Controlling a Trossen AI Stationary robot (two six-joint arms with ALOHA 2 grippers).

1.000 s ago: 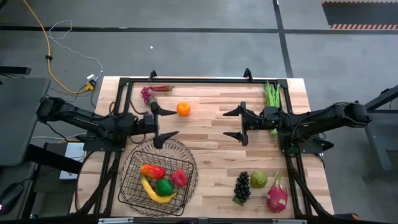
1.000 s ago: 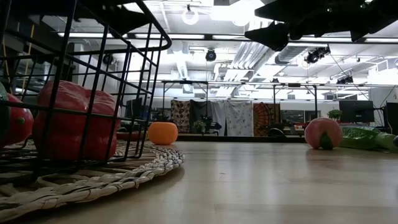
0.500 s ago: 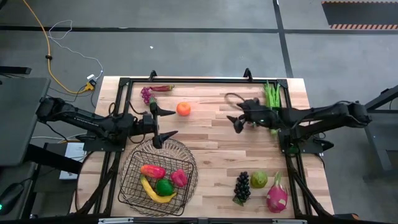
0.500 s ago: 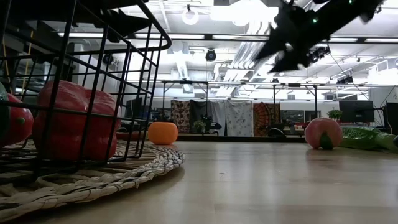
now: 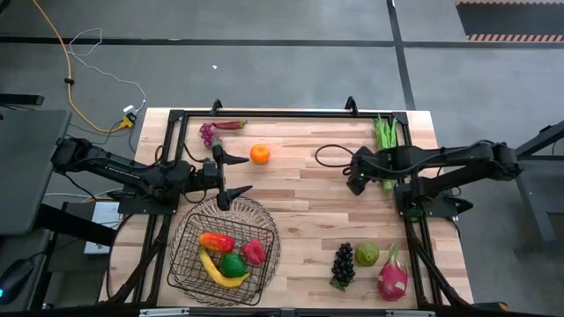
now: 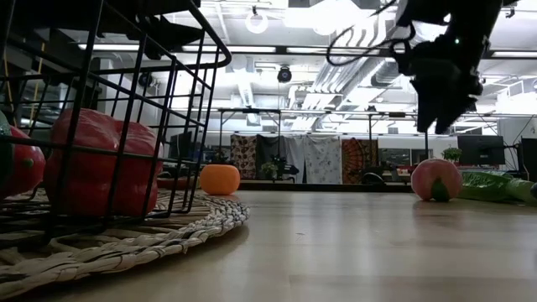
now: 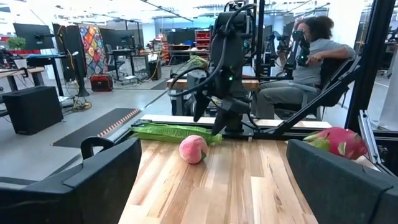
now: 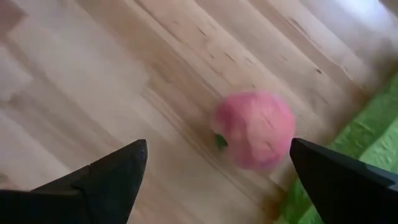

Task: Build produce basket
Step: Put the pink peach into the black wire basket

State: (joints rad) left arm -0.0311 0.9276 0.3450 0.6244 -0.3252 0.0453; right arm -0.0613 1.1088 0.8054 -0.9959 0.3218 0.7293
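The basket (image 5: 225, 244) sits on a woven mat near the table's near-left and holds a mango, a banana, a lime and a red piece. The pink peach (image 8: 254, 137) rests on the table by the leafy green stalks (image 5: 385, 132); it also shows in the low view (image 6: 435, 179) and the left wrist view (image 7: 193, 149), but my right arm hides it in the high view. My right gripper (image 5: 356, 174) hangs open above the peach, fingers pointing down, touching nothing. My left gripper (image 5: 236, 174) waits open just beyond the basket's far rim.
An orange (image 5: 260, 154) and purple grapes (image 5: 210, 132) lie toward the far left. Dark grapes (image 5: 343, 264), a green pear (image 5: 367, 254) and a dragon fruit (image 5: 393, 275) lie at the near right. Bare wood spans the table's middle. A seated person (image 7: 311, 56) shows beyond the table.
My right gripper has drawn back toward the table's right edge and tipped from level to pointing down, ending above the peach. Its fingers have stayed open. My left arm and all the produce have kept still.
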